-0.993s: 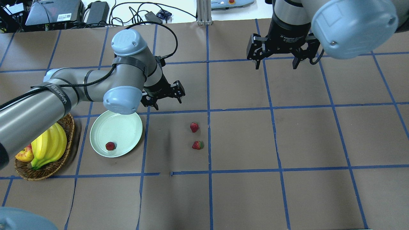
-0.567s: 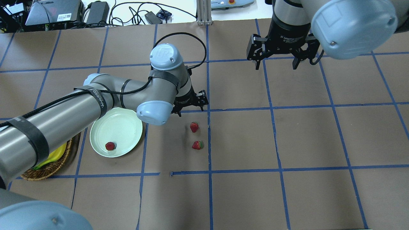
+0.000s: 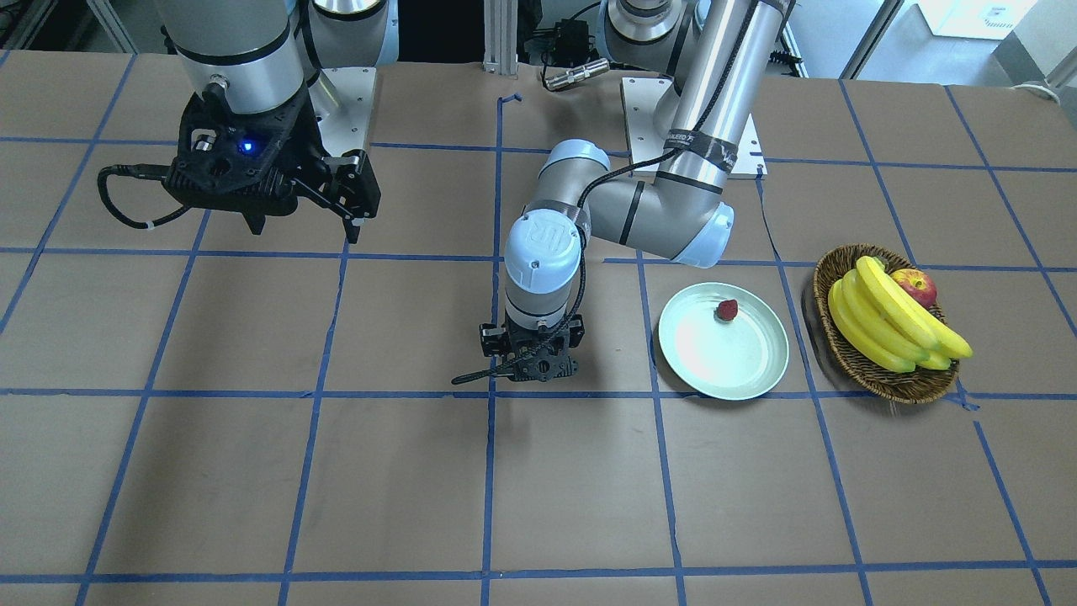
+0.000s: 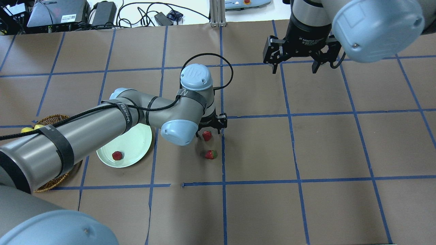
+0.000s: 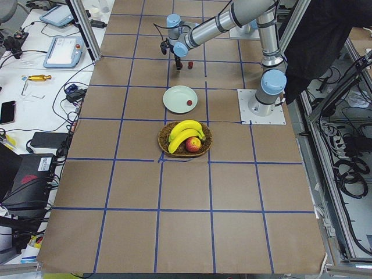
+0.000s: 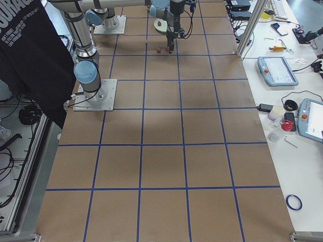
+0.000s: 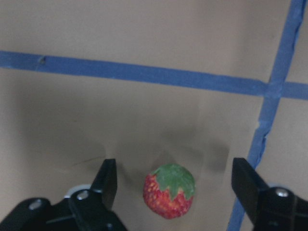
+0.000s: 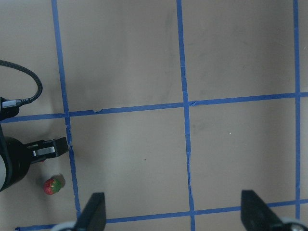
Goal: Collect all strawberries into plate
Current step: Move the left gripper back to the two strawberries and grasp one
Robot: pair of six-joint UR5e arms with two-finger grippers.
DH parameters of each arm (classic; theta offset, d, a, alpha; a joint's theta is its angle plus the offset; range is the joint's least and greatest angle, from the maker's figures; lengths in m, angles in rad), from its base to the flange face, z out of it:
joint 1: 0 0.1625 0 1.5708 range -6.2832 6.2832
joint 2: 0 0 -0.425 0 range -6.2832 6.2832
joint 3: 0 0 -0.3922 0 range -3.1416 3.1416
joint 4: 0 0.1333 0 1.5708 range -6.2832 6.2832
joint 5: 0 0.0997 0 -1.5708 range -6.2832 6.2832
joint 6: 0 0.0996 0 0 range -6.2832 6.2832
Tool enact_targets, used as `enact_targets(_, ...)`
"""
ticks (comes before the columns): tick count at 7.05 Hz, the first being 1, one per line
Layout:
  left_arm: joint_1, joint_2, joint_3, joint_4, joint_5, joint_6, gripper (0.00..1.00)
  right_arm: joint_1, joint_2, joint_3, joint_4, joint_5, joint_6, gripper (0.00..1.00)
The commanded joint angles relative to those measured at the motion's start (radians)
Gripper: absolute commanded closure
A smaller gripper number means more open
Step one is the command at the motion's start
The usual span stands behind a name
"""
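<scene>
1. The table is covered in brown paper, divided into squares by blue tape lines.
2. A plate sits on the paper, just beside a wicker basket but apart from it.
3. The first strawberry and second strawberry lie on the bare paper, near each other, close to a tape line and well apart from the plate.
4. The left mount and right mount, both flat metal, sit at the robot's edge.
</scene>
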Motion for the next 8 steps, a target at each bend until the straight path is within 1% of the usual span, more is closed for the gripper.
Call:
enact_targets(1, -0.002, 0.002, 0.001, 0.0, 0.002, 0.002, 0.69, 0.0, 0.0, -0.001, 0.0, 0.0, 0.0, 0.0)
enact_targets(3, -0.002, 0.015, 0.001, -0.001, 0.003, 0.004, 0.9, 0.0, 0.0, -0.001, 0.0, -0.001, 0.0, 0.0)
enact_targets(4, 0.006, 0.043, 0.006, -0.038, 0.016, 0.039, 0.9, 0.0, 0.0, -0.001, 0.0, -0.001, 0.0, 0.0)
enact_targets(5, 0.029, 0.07, 0.013, -0.1, 0.079, 0.109, 0.9, 0.0, 0.0, -0.001, 0.0, -0.001, 0.0, 0.0)
enact_targets(7, 0.18, 0.133, -0.011, -0.18, 0.1, 0.244, 0.9, 0.0, 0.002, -0.003, 0.0, -0.001, 0.0, 0.0)
enact_targets(8, 0.234, 0.178, -0.035, -0.231, 0.114, 0.339, 0.9, 0.0, 0.002, -0.001, 0.0, -0.001, -0.002, 0.0)
